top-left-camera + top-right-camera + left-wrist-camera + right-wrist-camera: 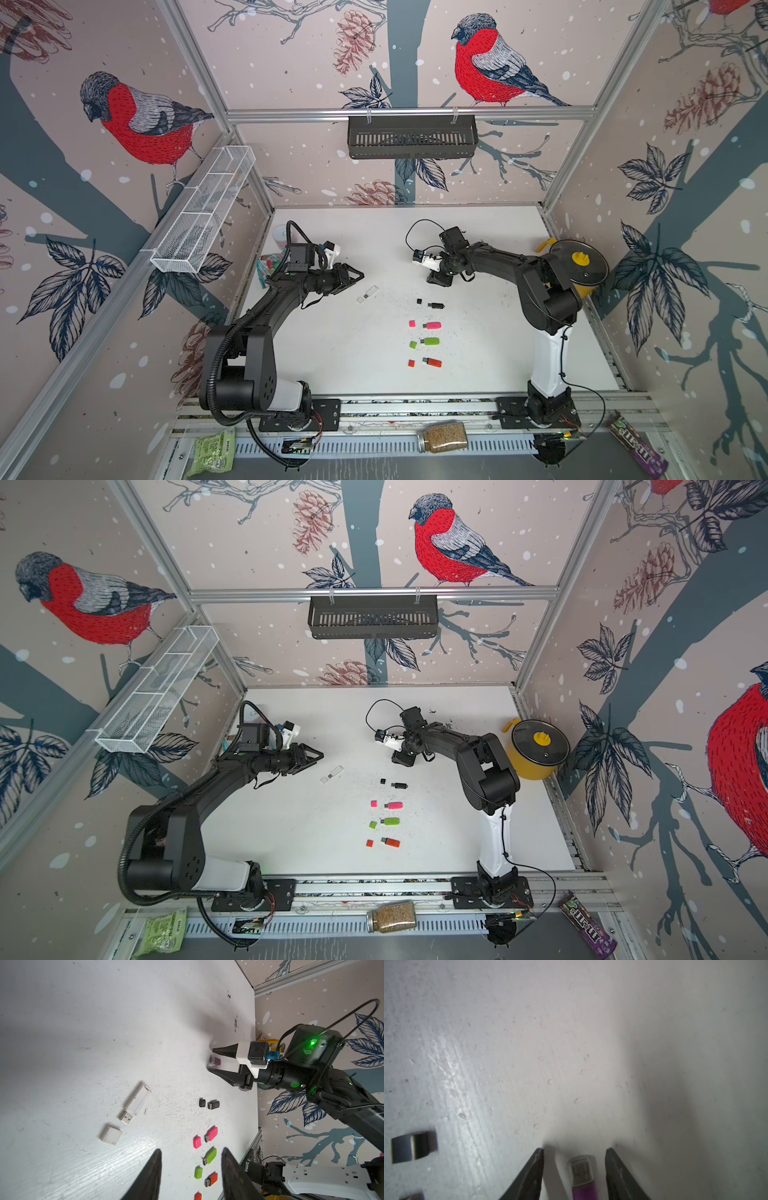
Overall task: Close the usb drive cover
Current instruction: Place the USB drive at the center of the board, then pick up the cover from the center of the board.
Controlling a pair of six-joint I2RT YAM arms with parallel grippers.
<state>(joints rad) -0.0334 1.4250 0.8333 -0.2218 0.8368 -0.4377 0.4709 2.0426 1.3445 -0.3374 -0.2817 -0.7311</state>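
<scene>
A purple usb drive (584,1189) lies flat on the white table, and a clear cover (581,1164) sits over its metal plug. My right gripper (574,1150) is open, one fingertip on each side of the drive and neither touching it. The left wrist view shows the same: the purple usb drive (215,1060) between the right gripper's (210,1059) tips. My left gripper (360,275) hovers open and empty near a white usb drive (137,1102), whose plug is bare, with its loose cap (111,1134) lying beside it.
Black (436,306), pink (433,325), green (430,341) and orange (433,362) drives lie in a column mid-table, each with its cap just to the left. A yellow pot (579,266) stands at the right edge. A cup (279,237) stands at the back left.
</scene>
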